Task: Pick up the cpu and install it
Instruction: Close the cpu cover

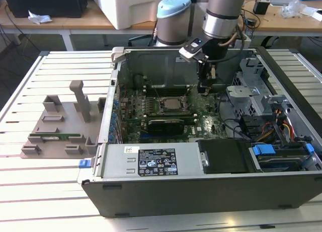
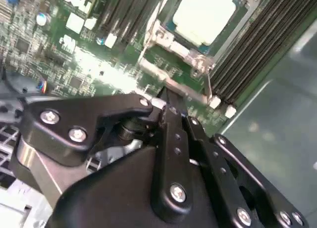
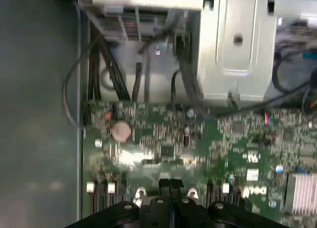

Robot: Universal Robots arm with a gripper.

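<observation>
Gripper, fingers clenched on nothing, poised over motherboard inside case, just beside socket where cpu lies.

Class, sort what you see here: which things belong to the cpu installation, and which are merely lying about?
Belong to the job: the cpu, lying in its socket frame; the tool, shut and empty above the motherboard.
Lying about: the green memory stick on the grey holder; the white box in the background.
</observation>
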